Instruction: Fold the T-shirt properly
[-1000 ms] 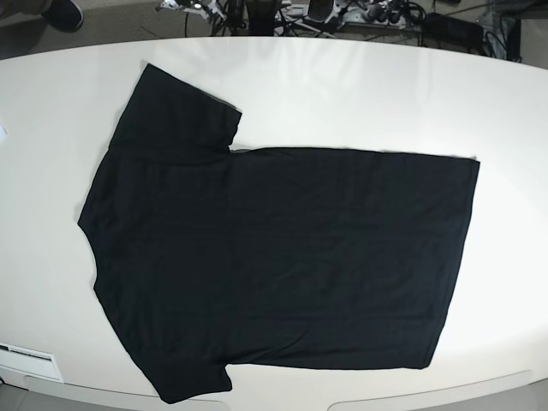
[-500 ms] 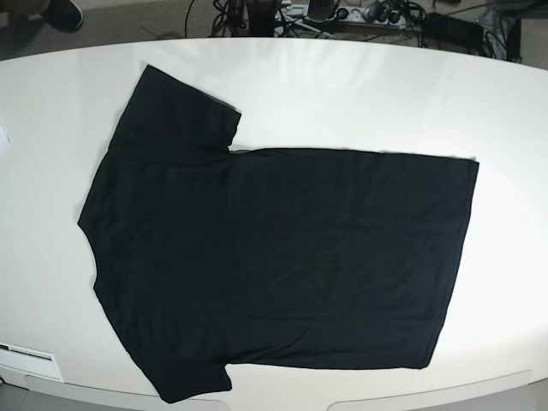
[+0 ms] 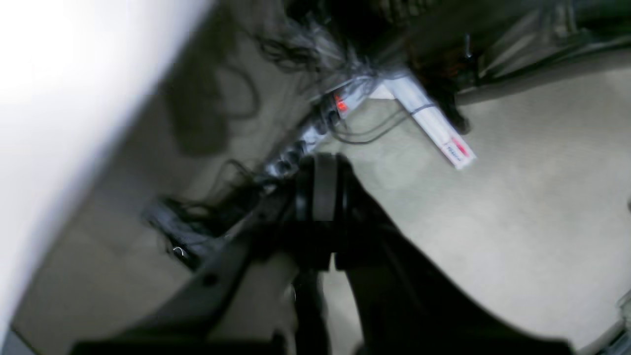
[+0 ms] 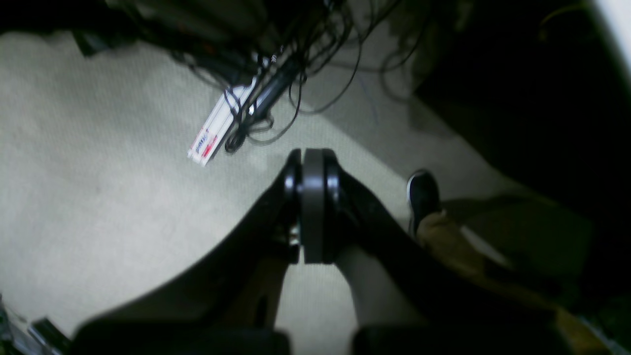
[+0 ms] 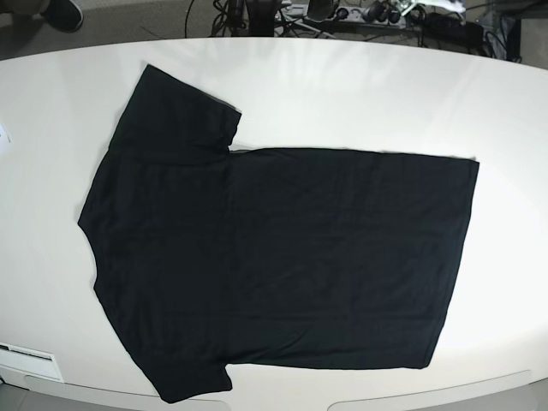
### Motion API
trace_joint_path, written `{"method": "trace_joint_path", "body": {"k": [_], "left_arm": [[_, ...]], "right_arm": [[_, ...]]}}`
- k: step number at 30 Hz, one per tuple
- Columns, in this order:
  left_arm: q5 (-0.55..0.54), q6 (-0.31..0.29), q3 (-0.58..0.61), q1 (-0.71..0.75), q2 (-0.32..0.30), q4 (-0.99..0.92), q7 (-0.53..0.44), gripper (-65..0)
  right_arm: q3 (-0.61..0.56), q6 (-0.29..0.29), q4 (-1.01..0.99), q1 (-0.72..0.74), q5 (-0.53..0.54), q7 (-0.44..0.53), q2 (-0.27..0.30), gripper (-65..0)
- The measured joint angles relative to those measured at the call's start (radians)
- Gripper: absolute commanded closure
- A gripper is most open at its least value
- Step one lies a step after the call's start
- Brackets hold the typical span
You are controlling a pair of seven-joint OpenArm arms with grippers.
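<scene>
A large black short-sleeved soft-cloth T-shirt (image 5: 274, 257) lies spread flat, plain side up, across the middle of the broad white oval counter (image 5: 360, 94), its sleeves toward 9 o'clock and its hem toward 3 o'clock. The left pincer (image 3: 323, 192) has its jaws pressed together on nothing, out over beige carpet (this view is blurred). The right pincer (image 4: 312, 197) is likewise closed and empty, with a white power strip (image 4: 217, 129) at its 11 o'clock.

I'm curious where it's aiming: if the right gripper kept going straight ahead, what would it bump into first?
Probably the carpeted floor: the right gripper, jaws shut, points off the table toward it, near a white power strip and tangled cables. Depth is hard to judge.
</scene>
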Motion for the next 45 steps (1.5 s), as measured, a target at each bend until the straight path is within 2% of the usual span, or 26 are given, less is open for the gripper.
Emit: {"method": "trace_joint_path", "body": {"k": [1,4,6,11,14,17,20,22,25,27,31,34,35,38,39,40,43,45], "left_arm": [[-0.003,-0.005,-0.034,0.016,0.000,0.021,-0.023,0.0],[-0.007,-0.007,-0.132,0.040,0.000,0.000,-0.008,0.0],[-0.008,-0.007,-0.166,0.008,0.000,0.005,-0.030,0.0],[-0.003,-0.018,-0.216,-0.058,0.003,0.007,-0.018,0.0],[-0.002,-0.039,-0.232,-0.113,-0.016,0.007,-0.035,0.0],[-0.072,-0.091,-0.232,-0.169,-0.040,0.007,-0.077,0.0],[-0.078,-0.121,-0.229,-0.222,-0.058,-0.005,-0.090,0.0],[-0.075,-0.151,-0.229,-0.269,-0.086,-0.080,-0.101,0.0],[-0.066,-0.200,-0.229,-0.347,-0.129,-0.223,-0.115,0.0],[-0.073,-0.248,-0.228,-0.404,-0.151,-0.318,-0.161,0.0],[-0.068,-0.345,-0.225,-0.491,-0.205,-0.462,-0.244,0.0],[-0.060,-0.402,-0.224,-0.538,-0.233,-0.496,-0.282,0.0],[-0.056,-0.420,-0.223,-0.554,-0.243,-0.497,-0.285,-4.3],[-0.053,-0.429,-0.223,-0.588,-0.281,-0.499,-0.285,-30.9],[-0.053,-0.425,-0.223,-0.592,-0.294,-0.498,-0.286,-38.0],[-0.053,-0.425,-0.223,-0.592,-0.305,-0.498,-0.286,-41.0],[-0.052,-0.426,-0.213,-0.590,-0.313,-0.499,-0.285,-41.1],[0.006,-0.427,-0.182,-0.590,-0.326,-0.499,-0.285,-41.1]], "right_arm": [[0.000,-0.001,0.020,0.002,0.000,0.001,-0.001,0.0],[0.000,0.000,0.057,0.003,-0.002,0.000,0.001,0.0],[0.000,0.000,0.057,0.003,-0.005,0.001,0.002,0.0],[0.000,0.004,0.057,0.003,-0.113,0.024,0.002,0.0],[-0.002,0.049,0.056,0.066,-0.090,0.037,0.001,0.0],[-0.001,0.048,0.056,0.173,-0.071,0.046,0.001,0.0],[-0.001,0.032,0.056,0.262,-0.065,0.043,0.002,0.0],[0.000,0.033,0.056,0.318,-0.002,0.045,0.002,0.0],[-0.001,0.126,0.056,0.383,0.090,0.073,0.000,0.0],[-0.003,0.173,0.056,0.404,0.113,0.065,-0.001,0.0],[-0.001,0.181,0.056,0.468,0.112,0.065,0.002,0.0],[-0.001,0.179,0.047,0.484,0.109,0.071,0.002,0.0],[-0.002,0.193,0.028,0.491,0.109,0.072,0.000,0.0],[-0.003,0.235,-0.013,0.506,0.109,0.057,0.002,0.0],[-0.003,0.249,-0.013,0.506,0.108,0.058,0.002,0.0],[-0.003,0.254,-0.013,0.505,0.108,0.059,0.002,0.0],[-0.003,0.263,-0.013,0.505,0.108,0.061,0.001,0.0],[-0.003,0.259,-0.013,0.505,0.109,0.061,0.001,0.0]]}}
